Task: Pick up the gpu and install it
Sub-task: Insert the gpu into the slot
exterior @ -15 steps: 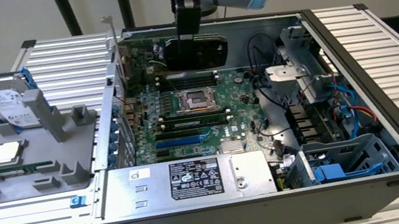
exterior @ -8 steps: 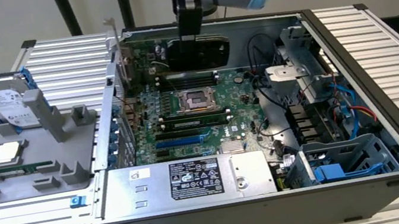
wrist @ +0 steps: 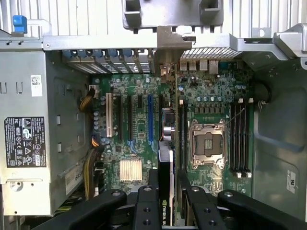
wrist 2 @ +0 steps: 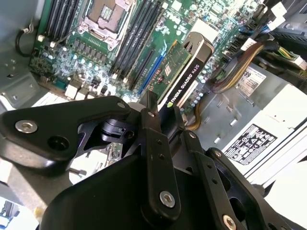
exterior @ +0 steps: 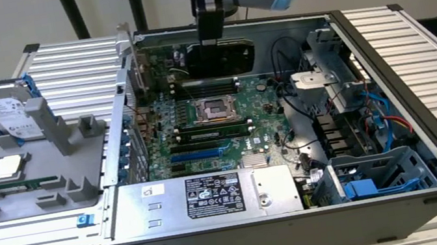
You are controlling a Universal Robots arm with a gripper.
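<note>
The gpu (exterior: 224, 57) hangs on edge over the open computer case (exterior: 396, 134), above the expansion slots of the motherboard (exterior: 202, 131). My gripper (exterior: 211, 31) is shut on its upper edge. In the second wrist view the gpu (wrist 2: 184, 67) shows a green board face and a black shroud, clamped by the gripper (wrist 2: 165, 112). In the first wrist view the gpu (wrist: 165, 167) is seen edge-on between the fingers (wrist: 153, 184), over the strip between the blue slot (wrist: 150, 117) and the processor socket (wrist: 207, 143). Its silver bracket (wrist: 168, 45) is at the case's rear wall.
A power supply (exterior: 204, 200) fills the case's near side, with cables and a drive cage (exterior: 368, 178) on the exterior view's right. A grey fixture (exterior: 58, 161) on the exterior view's left holds a hard drive (exterior: 10, 109), a processor (exterior: 8, 167) and a memory stick (exterior: 18, 187).
</note>
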